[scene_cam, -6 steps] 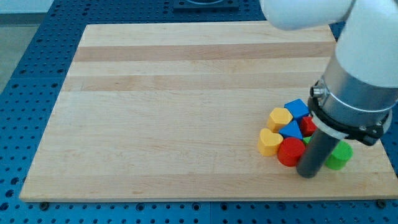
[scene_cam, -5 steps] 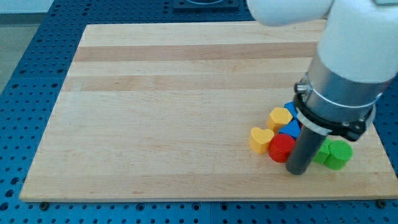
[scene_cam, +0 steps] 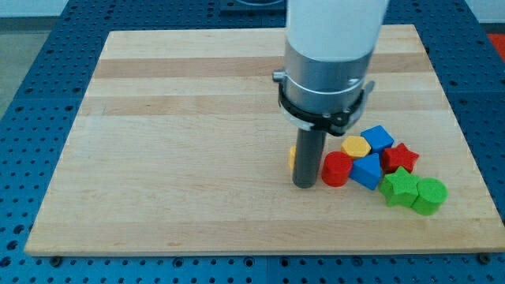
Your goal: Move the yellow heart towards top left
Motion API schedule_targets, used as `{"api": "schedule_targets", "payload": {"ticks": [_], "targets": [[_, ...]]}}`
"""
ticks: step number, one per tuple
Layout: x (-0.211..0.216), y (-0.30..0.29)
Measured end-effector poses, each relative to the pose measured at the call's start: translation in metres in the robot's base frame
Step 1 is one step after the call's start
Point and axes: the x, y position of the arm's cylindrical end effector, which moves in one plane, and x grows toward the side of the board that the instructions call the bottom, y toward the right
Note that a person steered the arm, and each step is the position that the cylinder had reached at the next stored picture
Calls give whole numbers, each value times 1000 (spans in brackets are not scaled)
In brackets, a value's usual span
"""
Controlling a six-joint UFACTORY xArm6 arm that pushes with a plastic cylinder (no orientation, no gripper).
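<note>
Yellow heart (scene_cam: 293,156) mostly hidden behind my tip (scene_cam: 304,184), red cylinder (scene_cam: 337,169) just right.

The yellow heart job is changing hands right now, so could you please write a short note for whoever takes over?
My tip is down on the board, just left of the red cylinder.
The yellow heart is mostly hidden behind the rod; only a sliver shows at the rod's left edge.
The other blocks sit clustered to the view's right.
Done: the heart is apart from the cluster.
Left: it lies right of centre in the lower half, so push it on to the top left.
</note>
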Motion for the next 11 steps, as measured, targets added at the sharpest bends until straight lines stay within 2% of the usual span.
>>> {"api": "schedule_targets", "payload": {"ticks": [2,7,10,11], "targets": [[-13,-1],[-112,33],[-158,-28],[-162,-53]]}}
